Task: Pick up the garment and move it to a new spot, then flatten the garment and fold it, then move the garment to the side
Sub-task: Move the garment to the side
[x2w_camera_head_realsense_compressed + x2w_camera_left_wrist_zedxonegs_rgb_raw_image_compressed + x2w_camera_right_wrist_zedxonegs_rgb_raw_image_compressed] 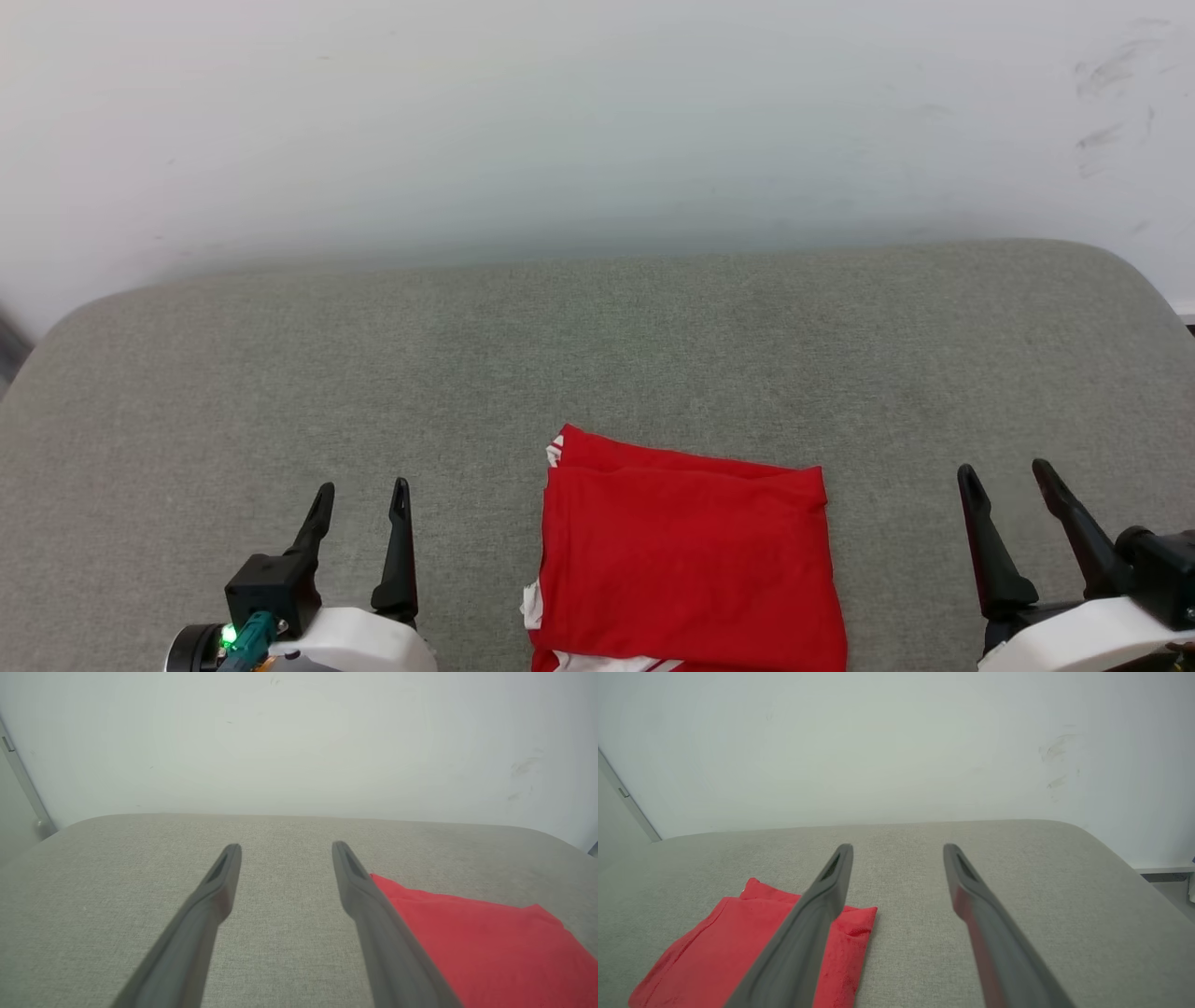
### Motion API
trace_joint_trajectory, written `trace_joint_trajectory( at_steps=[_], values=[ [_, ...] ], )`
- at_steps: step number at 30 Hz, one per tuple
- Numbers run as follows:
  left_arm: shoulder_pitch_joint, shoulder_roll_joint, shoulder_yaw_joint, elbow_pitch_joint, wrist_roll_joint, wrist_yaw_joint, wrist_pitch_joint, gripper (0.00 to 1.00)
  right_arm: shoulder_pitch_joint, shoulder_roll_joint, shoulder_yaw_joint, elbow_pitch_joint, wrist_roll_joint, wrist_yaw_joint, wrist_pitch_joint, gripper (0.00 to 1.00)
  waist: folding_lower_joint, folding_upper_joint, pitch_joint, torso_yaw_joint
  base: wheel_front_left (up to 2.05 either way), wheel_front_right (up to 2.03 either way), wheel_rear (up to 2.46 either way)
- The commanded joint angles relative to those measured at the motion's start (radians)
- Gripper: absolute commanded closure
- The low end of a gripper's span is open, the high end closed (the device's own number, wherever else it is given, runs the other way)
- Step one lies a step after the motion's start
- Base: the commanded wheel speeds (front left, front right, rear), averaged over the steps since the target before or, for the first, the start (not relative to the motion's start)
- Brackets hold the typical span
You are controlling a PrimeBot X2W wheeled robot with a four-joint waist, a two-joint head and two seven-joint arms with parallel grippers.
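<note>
Folding looks done: the garment (686, 560) lies as a neat red rectangle on the grey padded surface (280, 373), between my left tool (363, 485) and right tool (1004, 467), both spread apart, empty. Moving it aside remains, I judge.

This is looking like a bare test room, though I'm not telling for sure: a grey cloth-covered surface (280, 373) is sitting right against a plain white wall (597, 112) that is carrying dark scuffs (1111, 70).
</note>
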Motion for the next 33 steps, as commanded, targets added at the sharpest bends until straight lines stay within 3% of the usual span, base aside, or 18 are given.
trace_joint_trajectory(
  at_steps=[1,8,13,19,26,33],
  values=[
    [0.010,-0.007,0.010,-0.003,0.009,-0.005,-0.007,0.00,0.018,0.008,-0.008,0.000,0.019,0.000,0.015,0.00,0.0000,-0.0001,0.002,0.002,0.00,0.00,0.00],
    [-0.003,-0.021,0.046,-0.012,0.019,-0.036,-0.006,0.00,-0.038,-0.005,-0.167,0.087,0.207,0.000,0.193,0.00,0.0000,-0.0001,0.023,0.027,0.00,0.00,0.00],
    [-0.029,-0.045,0.061,-0.017,0.038,-0.052,-0.006,0.00,-0.108,-0.047,-0.308,0.207,0.302,0.000,0.382,0.00,0.0000,-0.0001,0.050,0.074,0.00,0.00,0.00],
    [-0.067,-0.079,0.070,-0.027,0.065,-0.078,-0.005,0.00,-0.184,-0.049,-0.374,0.353,0.381,0.000,0.653,0.00,0.0000,-0.0001,0.112,0.136,0.00,0.00,0.00],
    [-0.099,-0.109,0.087,-0.016,0.091,-0.102,-0.005,0.00,-0.251,0.013,-0.362,0.420,0.508,0.000,0.808,0.00,0.0000,-0.0001,0.163,0.187,0.00,0.00,0.00],
    [-0.124,-0.131,0.108,0.006,0.127,-0.131,-0.005,0.00,-0.301,0.043,-0.244,0.497,0.715,-0.001,0.830,0.00,0.0000,-0.0001,0.203,0.206,0.00,0.00,0.00]
  ],
)
